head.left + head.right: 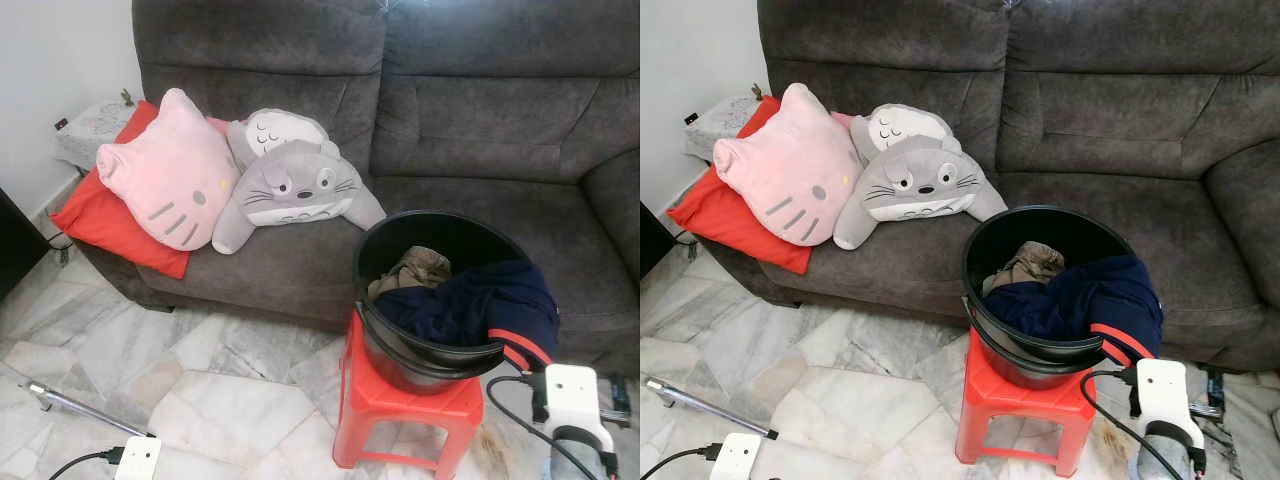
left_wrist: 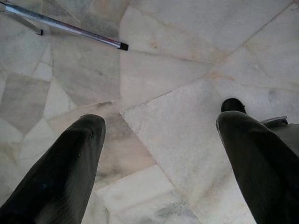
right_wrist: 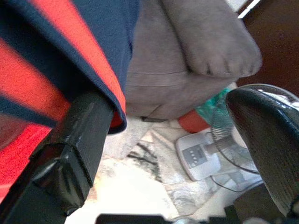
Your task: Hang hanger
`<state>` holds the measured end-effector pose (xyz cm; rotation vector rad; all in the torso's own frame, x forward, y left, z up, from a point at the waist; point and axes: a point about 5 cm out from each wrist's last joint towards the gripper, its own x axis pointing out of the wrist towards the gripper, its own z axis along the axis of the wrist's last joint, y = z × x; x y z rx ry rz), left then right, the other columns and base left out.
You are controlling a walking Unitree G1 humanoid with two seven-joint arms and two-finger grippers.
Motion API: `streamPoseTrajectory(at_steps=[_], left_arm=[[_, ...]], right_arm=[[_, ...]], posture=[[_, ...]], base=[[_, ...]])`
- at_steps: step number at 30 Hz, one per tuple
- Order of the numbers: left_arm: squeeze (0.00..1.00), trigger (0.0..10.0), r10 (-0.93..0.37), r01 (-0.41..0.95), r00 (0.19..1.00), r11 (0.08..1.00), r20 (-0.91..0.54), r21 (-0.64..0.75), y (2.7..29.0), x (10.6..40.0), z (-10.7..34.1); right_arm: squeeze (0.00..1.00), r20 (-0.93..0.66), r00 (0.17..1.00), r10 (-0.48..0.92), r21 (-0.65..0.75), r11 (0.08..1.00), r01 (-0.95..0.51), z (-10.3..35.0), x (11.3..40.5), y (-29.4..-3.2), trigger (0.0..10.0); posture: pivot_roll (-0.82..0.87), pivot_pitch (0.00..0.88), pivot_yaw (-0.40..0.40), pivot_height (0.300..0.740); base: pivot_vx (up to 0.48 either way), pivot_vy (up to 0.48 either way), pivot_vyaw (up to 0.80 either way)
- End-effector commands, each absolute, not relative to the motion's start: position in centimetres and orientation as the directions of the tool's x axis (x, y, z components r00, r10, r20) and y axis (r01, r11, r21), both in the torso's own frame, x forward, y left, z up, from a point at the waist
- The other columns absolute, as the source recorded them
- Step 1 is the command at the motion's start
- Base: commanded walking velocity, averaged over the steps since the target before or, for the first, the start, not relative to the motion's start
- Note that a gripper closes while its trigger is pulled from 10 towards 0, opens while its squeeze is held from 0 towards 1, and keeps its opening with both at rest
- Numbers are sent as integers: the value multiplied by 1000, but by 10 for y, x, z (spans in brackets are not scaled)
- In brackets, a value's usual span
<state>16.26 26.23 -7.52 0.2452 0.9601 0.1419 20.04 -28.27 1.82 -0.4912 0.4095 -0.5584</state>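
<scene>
A black bucket (image 1: 400,362) stands on a red plastic stool (image 1: 400,405) in front of the sofa. It holds a beige cloth (image 1: 416,267) and a navy garment with a red stripe (image 1: 482,300) that drapes over its right rim. My right gripper (image 3: 168,100) hangs open just below and right of the bucket, one finger (image 3: 79,135) close beside the garment's red-edged hem (image 3: 88,51). My left gripper (image 2: 161,121) is open over the marble floor at the lower left, holding nothing. A thin metal rod (image 2: 65,28) lies on the floor ahead of it.
A grey sofa (image 1: 470,130) fills the back, with a pink cat cushion (image 1: 172,172), a grey plush (image 1: 295,185) and a red cushion (image 1: 105,225) on its left seat. A small side table (image 1: 95,125) stands at the far left. A white floor fan (image 3: 219,140) sits near the sofa's right end.
</scene>
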Motion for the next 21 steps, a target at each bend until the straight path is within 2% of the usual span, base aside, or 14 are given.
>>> streamPoseTrajectory(at_steps=[1,12,13,14,16,21], left_arm=[[0,10000,245,-4,560,956,-792,293,267,160,-75],[0,10000,246,3,562,954,-790,299,267,161,-75],[0,10000,246,3,562,954,-790,299,267,161,-74],[0,10000,246,3,563,954,-789,300,267,161,-74],[0,10000,246,3,563,954,-789,300,267,161,-74],[0,10000,247,5,563,953,-789,302,267,161,-74]], right_arm=[[0,-232,787,-572,-539,749,386,18,204,-281,10000],[0,-203,789,-580,-552,733,397,20,215,-293,10000],[0,-195,789,-582,-553,730,402,20,215,-294,7961],[0,-187,789,-586,-554,726,408,21,216,-295,7961],[0,-182,791,-584,-554,726,408,21,217,-295,0],[0,-147,806,-574,-568,716,406,24,219,-293,0]], posture=[[-245,51,74,740],[-246,46,80,740],[-246,46,80,740],[-246,46,80,740],[-246,46,80,740],[-245,46,81,740]], base=[[0,0,0],[0,0,0],[0,0,0],[0,0,0],[0,0,0],[0,0,0]])
